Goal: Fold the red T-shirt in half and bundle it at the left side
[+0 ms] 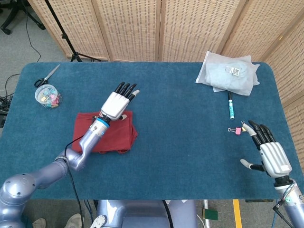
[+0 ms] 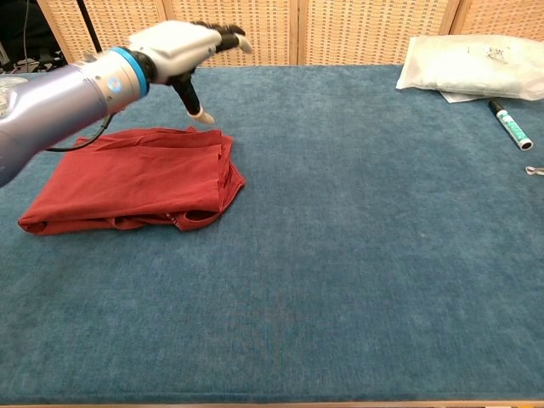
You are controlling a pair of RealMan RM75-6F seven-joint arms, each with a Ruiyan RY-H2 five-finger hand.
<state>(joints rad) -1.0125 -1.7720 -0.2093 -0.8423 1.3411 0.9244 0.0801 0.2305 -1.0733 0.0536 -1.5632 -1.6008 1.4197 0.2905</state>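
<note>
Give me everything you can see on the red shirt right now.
The shirt is dark red, soft-looking cloth, folded into a flat, rough rectangle with layered edges bunched along its right and near sides. It lies on the left part of the blue table. The left hand hovers open above its far right corner, not touching it.
</note>
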